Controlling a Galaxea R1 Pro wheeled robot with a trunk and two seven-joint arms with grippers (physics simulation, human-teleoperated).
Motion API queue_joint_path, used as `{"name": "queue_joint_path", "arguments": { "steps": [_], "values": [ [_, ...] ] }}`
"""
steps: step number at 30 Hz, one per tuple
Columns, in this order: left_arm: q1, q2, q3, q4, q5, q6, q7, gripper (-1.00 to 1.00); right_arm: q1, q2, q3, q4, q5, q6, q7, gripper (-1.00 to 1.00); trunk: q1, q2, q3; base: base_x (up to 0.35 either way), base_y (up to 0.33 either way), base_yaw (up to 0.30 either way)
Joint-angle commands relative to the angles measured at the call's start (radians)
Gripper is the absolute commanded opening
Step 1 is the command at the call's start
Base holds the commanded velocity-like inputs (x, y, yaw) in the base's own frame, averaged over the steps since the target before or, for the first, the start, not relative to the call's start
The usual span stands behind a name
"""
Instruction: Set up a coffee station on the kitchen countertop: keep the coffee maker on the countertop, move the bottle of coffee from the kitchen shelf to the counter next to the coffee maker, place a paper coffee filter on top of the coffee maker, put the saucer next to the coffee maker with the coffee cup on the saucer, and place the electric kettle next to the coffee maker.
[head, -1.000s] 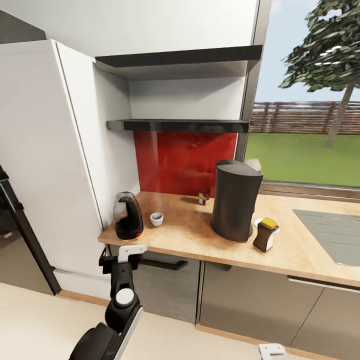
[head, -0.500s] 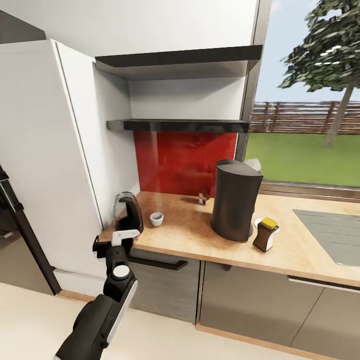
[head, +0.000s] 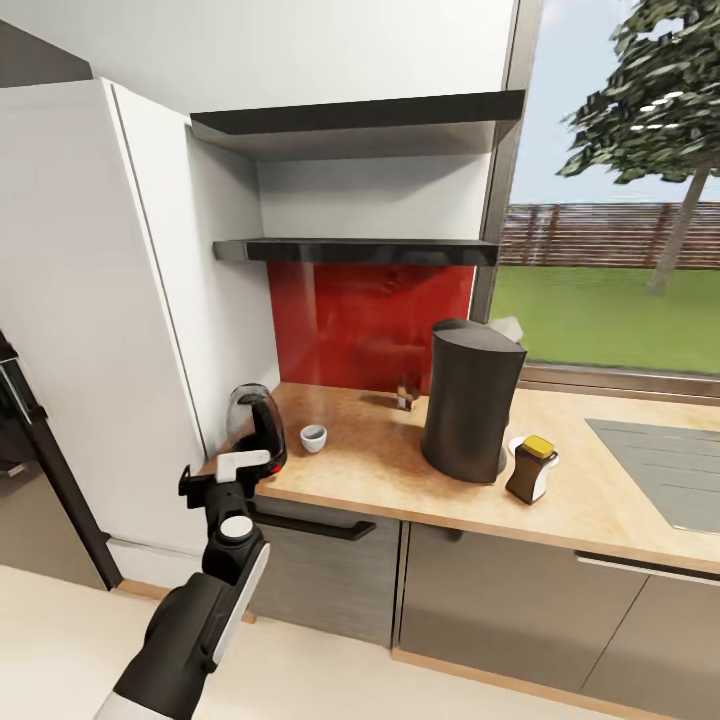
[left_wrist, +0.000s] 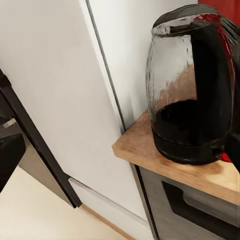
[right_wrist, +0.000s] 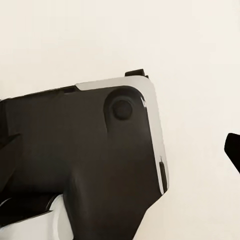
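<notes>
The left hand (head: 228, 478), a black-and-white two-fingered unit at the end of a black arm, hangs in front of the counter's left corner, about level with the wooden edge and just short of the glass electric kettle with a black base and black handle (head: 255, 432); whether its fingers are spread or closed cannot be told from these views. In the left wrist view the kettle (left_wrist: 192, 85) stands upright at the very corner of the light wooden counter (left_wrist: 137, 145), close to the white tall cabinet panel (left_wrist: 55, 95) beside it. A little further along the counter (head: 380, 470) sits a small white coffee cup (head: 313, 437), apart from the kettle. Beyond that, toward the middle, stands the tall dark grey coffee maker (head: 470, 400), with a pale paper coffee filter (head: 508, 327) just showing behind its top edge. Touching or just beside the coffee maker's base on its far side is a white saucer (head: 520, 447), and the brown bottle of coffee with a yellow lid (head: 531, 468) stands at the saucer. A small dark jar (head: 406, 392) sits near the red backsplash (head: 365, 320), below two dark wall shelves (head: 355, 250). The right wrist view shows a black-and-white robot part (right_wrist: 85, 160) over a pale floor; the right hand's state cannot be told.
</notes>
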Motion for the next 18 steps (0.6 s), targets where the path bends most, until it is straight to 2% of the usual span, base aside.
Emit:
{"name": "queue_joint_path", "arguments": {
  "steps": [1,9,18],
  "values": [
    [-0.001,0.0,-0.001,0.0,-0.006,0.008,0.001,1.0,0.0,0.001,-0.006,0.001,-0.006,-0.001,0.005,1.0,0.001,-0.002,-0.002,0.0,0.0,0.0],
    [0.007,-0.002,0.0,0.0,-0.001,0.007,-0.001,1.0,0.0,-0.004,-0.004,-0.001,-0.014,-0.001,0.005,1.0,0.001,-0.002,-0.002,0.0,0.0,-0.023],
    [0.011,-0.001,-0.008,0.008,-0.002,0.005,-0.005,1.0,0.0,-0.003,-0.005,-0.002,-0.016,-0.001,0.005,1.0,0.001,-0.002,-0.002,0.0,0.0,-0.231]
  ]
}}
